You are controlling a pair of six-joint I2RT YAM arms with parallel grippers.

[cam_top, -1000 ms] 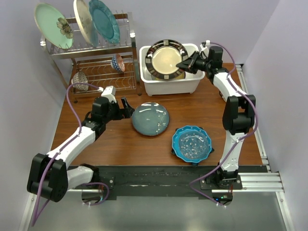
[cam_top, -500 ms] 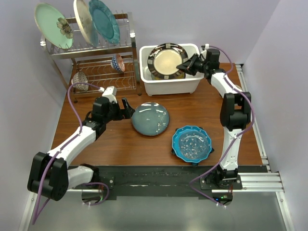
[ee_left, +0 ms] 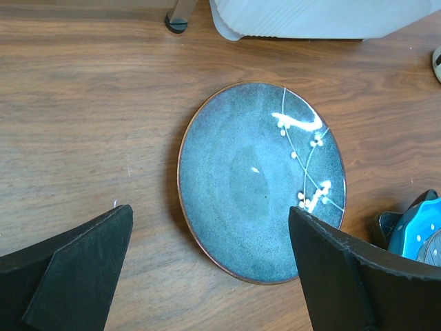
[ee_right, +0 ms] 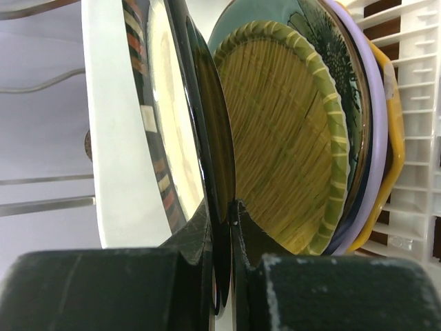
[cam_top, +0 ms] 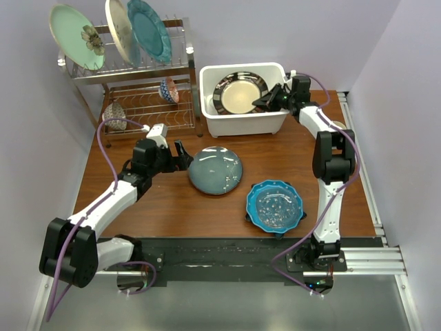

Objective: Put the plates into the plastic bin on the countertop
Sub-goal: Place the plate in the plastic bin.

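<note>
The cream plate (cam_top: 240, 93) with its dark, block-patterned rim leans inside the white bin (cam_top: 244, 125), edge pinched by the right gripper (cam_top: 262, 103), while the left gripper (cam_top: 185, 156) hangs spread beside the blue-grey plate (cam_top: 216, 170), one of two on the bench (cam_top: 200, 210); three more stand in the rack (cam_top: 148, 69).

top camera overlooks the countertop (cam_top: 172, 207); wrist cameras peer close.

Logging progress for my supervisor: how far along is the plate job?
Done: several plates stand in the bin. In hand: the right gripper is shut on the dark-rimmed plate, inside the bin. Left: the scalloped plate on the table, the mint plate in the rack.
</note>
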